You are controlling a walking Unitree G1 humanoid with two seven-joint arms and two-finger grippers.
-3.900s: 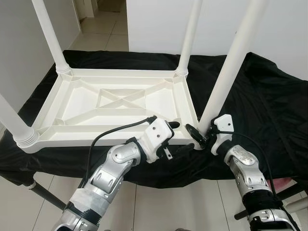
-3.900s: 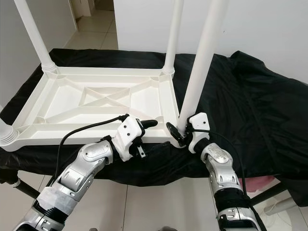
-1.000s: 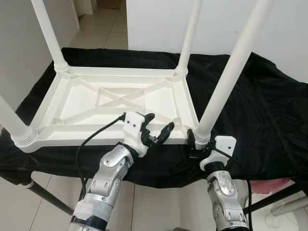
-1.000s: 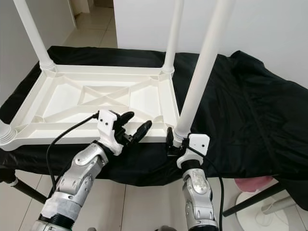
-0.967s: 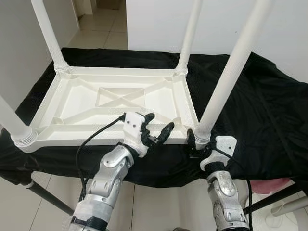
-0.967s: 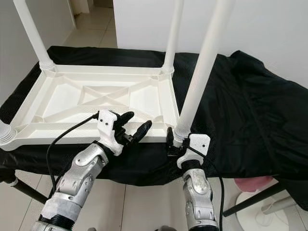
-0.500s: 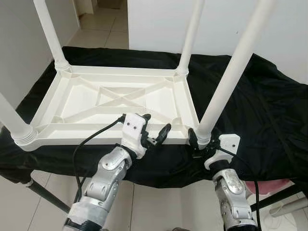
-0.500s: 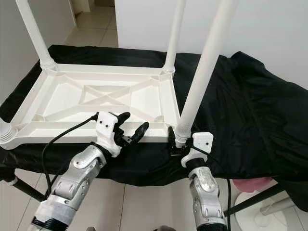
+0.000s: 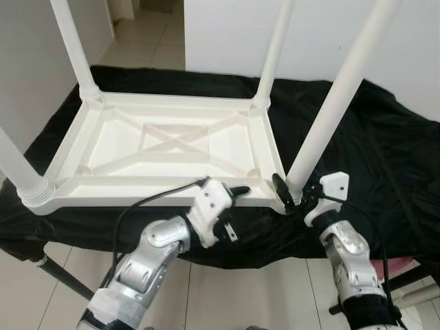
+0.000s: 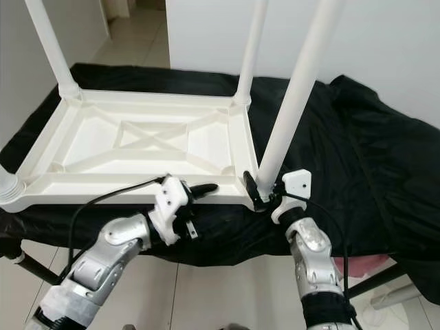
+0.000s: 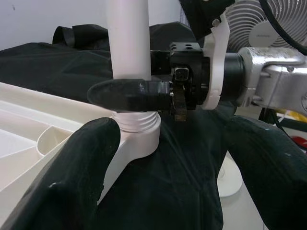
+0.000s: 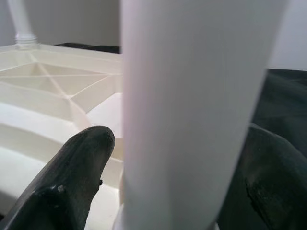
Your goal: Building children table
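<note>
You are working on a white plastic table [image 9: 172,144] lying upside down on a black cloth [image 9: 385,165], its four legs pointing up. Your right gripper [image 9: 289,194] is closing round the near right leg [image 9: 330,103] just above its threaded collar, one finger on each side of the tube; the right wrist view shows the leg sitting between the two fingers [image 12: 79,167], though whether they are pressing it I cannot tell. Your left gripper [image 9: 230,206] is hanging open by the near rim, just left of that corner, holding nothing.

The leg is looking like a hollow moulded tube: light, stiff, and smooth enough to slip in hard black fingers, so you are likely to lose turning grip if you squeeze lightly. Low, near the collar, seems the best hold, since a long leg gripped higher would lever against the socket. The top itself is probably light and may slide on the cloth, so steadying the rim [image 9: 151,199] with the left gripper looks sensible.
</note>
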